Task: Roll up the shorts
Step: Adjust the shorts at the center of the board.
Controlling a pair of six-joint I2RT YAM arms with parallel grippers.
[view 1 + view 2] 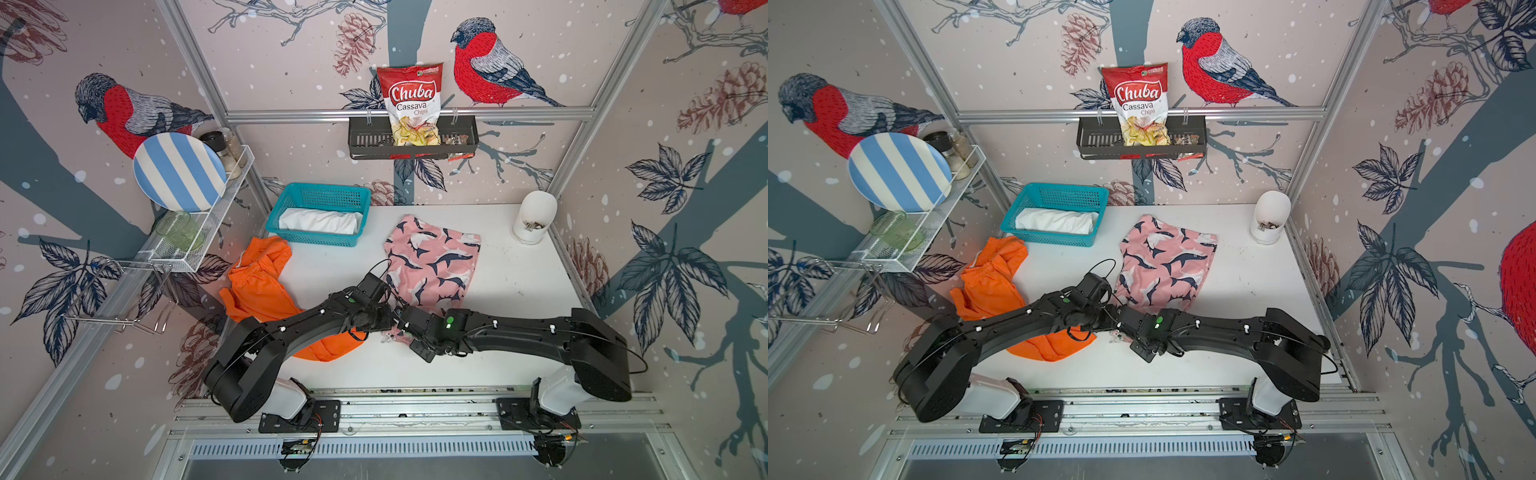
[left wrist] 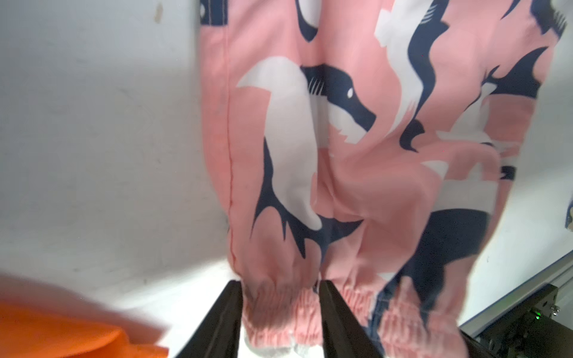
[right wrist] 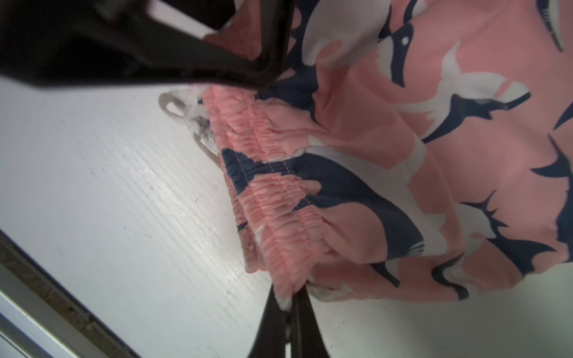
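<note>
Pink shorts point(image 1: 432, 262) lie spread on table point(image 1: 519, 291), centre toward 1 o'clock, waistband point(image 3: 273, 198) at their 6 o'clock end; right gripper point(image 3: 290, 297) pressed together, pinching one waistband corner; left gripper point(image 2: 280, 285) jaws partway apart, bunched waistband filling the gap and touching both; orange shorts point(image 1: 257, 282) crumpled at 9 o'clock; white shorts point(image 1: 320, 220) in teal basket point(image 1: 311, 240) at 11 o'clock.

One teal basket point(image 1: 291, 195), three pairs: white shorts point(image 1: 320, 220) inside it, orange shorts point(image 1: 259, 282) and pink shorts point(image 1: 432, 262) near it.
</note>
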